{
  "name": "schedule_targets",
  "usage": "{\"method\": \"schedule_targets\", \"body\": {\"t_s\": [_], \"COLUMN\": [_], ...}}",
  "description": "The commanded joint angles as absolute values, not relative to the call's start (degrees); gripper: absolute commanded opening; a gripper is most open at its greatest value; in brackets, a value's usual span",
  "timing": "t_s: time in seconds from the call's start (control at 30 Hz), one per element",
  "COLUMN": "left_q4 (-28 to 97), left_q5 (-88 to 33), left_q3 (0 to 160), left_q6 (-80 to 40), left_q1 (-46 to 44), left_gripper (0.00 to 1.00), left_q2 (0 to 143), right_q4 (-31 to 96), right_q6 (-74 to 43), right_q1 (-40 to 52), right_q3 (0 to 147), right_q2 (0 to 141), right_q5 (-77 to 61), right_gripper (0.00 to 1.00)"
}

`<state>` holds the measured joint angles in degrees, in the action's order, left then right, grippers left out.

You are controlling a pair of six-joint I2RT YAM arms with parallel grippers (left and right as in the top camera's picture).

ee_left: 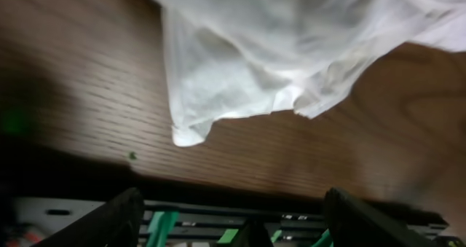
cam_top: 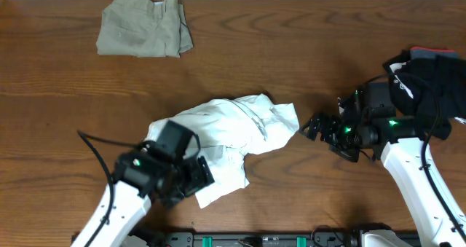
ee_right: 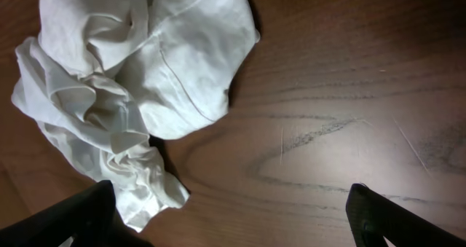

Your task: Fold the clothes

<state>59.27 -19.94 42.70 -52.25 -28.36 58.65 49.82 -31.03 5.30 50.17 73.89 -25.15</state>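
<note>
We are finding the task at an early stage. The khaki trousers are lying at the far left of the counter, looking folded into a flat, fairly tidy packet; we are judging that item done. The white T-shirt is lying mid-counter as a crumpled heap, with no edge squared and no print showing. It is needing spreading flat before any fold. The black bundle is sitting at the right edge, close behind the right arm. We are judging it unfolded, though its shape is hard to read.

The left tool is standing with jaws spread, grasping nothing, at the shirt's near left corner, where the overhead view shows the arm covering part of the cloth. The right tool is likewise gaping and empty, just beside the shirt's right edge and apart from it.

We are noting little obstruction around the shirt itself. The left arm's cable is looping near the cloth, and we are judging it a possible snag. The black bundle is crowding the right arm.
</note>
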Motion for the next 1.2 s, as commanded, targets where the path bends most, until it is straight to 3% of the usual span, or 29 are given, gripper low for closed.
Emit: {"method": "schedule_targets", "body": {"t_s": [0.0,0.37,1.17], "left_q4": [56.1,49.8,36.4], "left_q5": [-21.0,-12.5,-15.5], "left_q3": [37.6,32.8,28.7], "left_q6": [-65.0,-72.1,-68.6], "left_q1": [-32.9,-36.4,-36.4], "left_gripper": [0.81,0.82,0.81], "left_q2": [58.4,62.7,75.2], "right_q4": [49.2,49.5,50.3], "right_q6": [-32.4,-32.5,-31.7], "right_q1": [5.7,5.7,5.7], "right_q3": [50.1,50.1,50.1], "right_q2": [73.8,73.8,73.8], "right_q5": [-25.6,-25.5,-24.0], "right_gripper": [0.99,0.99,0.99]}}
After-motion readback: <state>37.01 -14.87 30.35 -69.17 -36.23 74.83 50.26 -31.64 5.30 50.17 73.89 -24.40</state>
